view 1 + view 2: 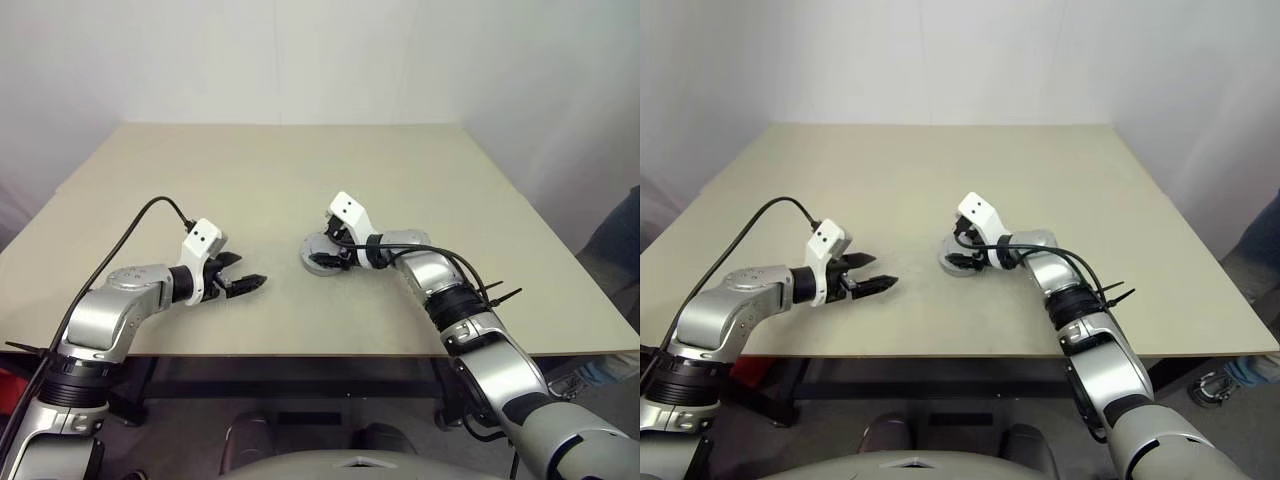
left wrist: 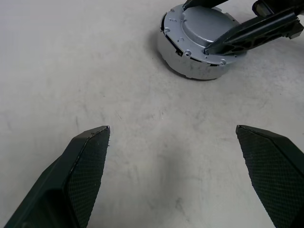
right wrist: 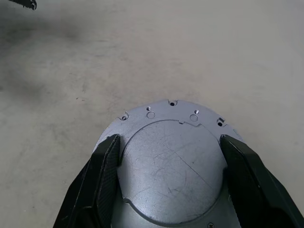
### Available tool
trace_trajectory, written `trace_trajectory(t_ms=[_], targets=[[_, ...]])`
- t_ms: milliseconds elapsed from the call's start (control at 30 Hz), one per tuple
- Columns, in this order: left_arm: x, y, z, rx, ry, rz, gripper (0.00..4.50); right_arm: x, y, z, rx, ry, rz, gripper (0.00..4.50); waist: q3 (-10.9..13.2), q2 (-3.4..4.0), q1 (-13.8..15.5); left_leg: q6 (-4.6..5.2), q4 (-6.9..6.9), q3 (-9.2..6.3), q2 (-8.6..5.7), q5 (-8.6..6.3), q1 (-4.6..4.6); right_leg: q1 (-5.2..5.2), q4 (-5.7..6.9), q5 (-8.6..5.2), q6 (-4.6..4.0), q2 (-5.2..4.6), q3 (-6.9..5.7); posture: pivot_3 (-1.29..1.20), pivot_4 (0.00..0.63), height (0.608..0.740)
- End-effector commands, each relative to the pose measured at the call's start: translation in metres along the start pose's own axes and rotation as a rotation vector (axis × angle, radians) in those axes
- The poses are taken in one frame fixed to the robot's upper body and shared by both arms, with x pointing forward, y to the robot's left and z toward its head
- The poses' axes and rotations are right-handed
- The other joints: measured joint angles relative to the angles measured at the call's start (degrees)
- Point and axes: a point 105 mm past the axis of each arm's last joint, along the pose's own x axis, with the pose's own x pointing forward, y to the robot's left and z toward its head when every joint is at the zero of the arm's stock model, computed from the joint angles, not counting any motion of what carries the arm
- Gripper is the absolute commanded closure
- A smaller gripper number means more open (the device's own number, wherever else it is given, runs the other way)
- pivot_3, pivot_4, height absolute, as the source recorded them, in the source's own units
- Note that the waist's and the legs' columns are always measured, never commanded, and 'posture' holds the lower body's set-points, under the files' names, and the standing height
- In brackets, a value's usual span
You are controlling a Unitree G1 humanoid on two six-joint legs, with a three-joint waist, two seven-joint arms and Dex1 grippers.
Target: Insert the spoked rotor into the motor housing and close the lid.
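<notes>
Silver-grey jointed arms are shown, each ending in a white wrist block; black cables are looped along them. Each tool [image 1: 243, 285] [image 1: 322, 262] is fitted with black textured fingers [image 2: 83, 166].

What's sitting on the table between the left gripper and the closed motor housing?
Nothing: the left wrist view shows bare table between the open left gripper and the motor housing, which the right gripper straddles.

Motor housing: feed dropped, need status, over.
Left gripper open, empty. Right gripper fingers straddling the closed silver motor housing on the table. Nothing in the way.
</notes>
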Motion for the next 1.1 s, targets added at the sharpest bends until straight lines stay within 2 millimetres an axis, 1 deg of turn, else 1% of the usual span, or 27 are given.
trace_trajectory(t_ms=[33, 133, 300, 500, 567, 800, 967, 1100], targets=[[-0.002, -0.004, 0.011, 0.031, -0.034, -0.008, 0.00, 0.000, 0.004, -0.022, 0.082, 0.072, 0.019, 1.29, 0.0, -0.01, 0.0, 0.00, -0.01, 0.00, 0.00, 0.00, -0.05, 0.00, -0.01, 0.00, 0.00, 0.00, 0.00, 0.00, 0.000, 0.740], [-0.002, -0.005, 0.011, 0.029, -0.032, -0.010, 0.00, -0.002, 0.003, -0.010, 0.069, 0.038, 0.016, 1.29, 0.0, 0.00, 0.0, 0.00, -0.11, 0.03, 0.00, 0.00, -0.29, 0.01, -0.01, 0.01, -0.01, 0.02, 0.04, 0.00, 0.000, 0.740], [-0.002, -0.005, 0.010, 0.029, -0.031, -0.013, 0.00, -0.005, 0.001, 0.009, 0.050, -0.013, 0.007, 1.29, 0.0, 0.05, 0.0, -0.05, -0.42, 0.04, 0.09, 0.03, -0.37, -0.23, 0.01, 0.02, -0.04, 0.20, 0.07, 0.00, 0.000, 0.740], [-0.001, -0.006, 0.010, 0.028, -0.029, -0.014, 0.00, -0.006, -0.003, 0.021, 0.053, -0.041, -0.025, 1.29, 0.0, 0.07, -0.1, -0.08, -0.50, 0.06, 0.13, 0.04, -0.60, -0.49, 0.01, 0.03, -0.07, 0.28, 0.10, 0.00, 0.000, 0.740], [-0.001, -0.006, 0.010, 0.029, -0.029, -0.014, 0.00, -0.006, -0.006, 0.021, 0.041, -0.033, -0.047, 1.29, 0.0, 0.08, -0.1, -0.10, -0.50, 0.07, 0.13, 0.05, -0.69, -0.59, 0.01, 0.04, -0.08, 0.28, 0.10, 0.00, 0.000, 0.740], [-0.002, -0.005, 0.010, 0.028, -0.030, -0.011, 0.00, -0.005, -0.013, 0.012, 0.030, 0.015, -0.097, 1.29, 0.1, 0.13, 0.1, -0.13, -0.49, 0.07, 0.12, 0.07, -0.86, -0.69, 0.02, 0.03, -0.07, 0.27, 0.11, 0.00, 0.000, 0.740], [-0.003, -0.004, 0.010, 0.028, -0.031, -0.007, 0.00, -0.005, -0.008, 0.008, 0.025, 0.024, -0.062, 1.29, 0.1, 0.13, 0.0, -0.13, -0.49, 0.06, 0.12, 0.07, -0.86, -0.69, 0.02, 0.03, -0.06, 0.27, 0.11, 0.00, 0.000, 0.740], [-0.003, -0.004, 0.010, 0.026, -0.030, -0.005, 0.00, -0.007, -0.003, 0.008, 0.038, 0.012, -0.022, 1.29, 0.1, 0.13, 0.0, -0.13, -0.49, 0.06, 0.12, 0.07, -0.87, -0.69, 0.02, 0.03, -0.06, 0.27, 0.11, 0.00, 0.000, 0.740]])
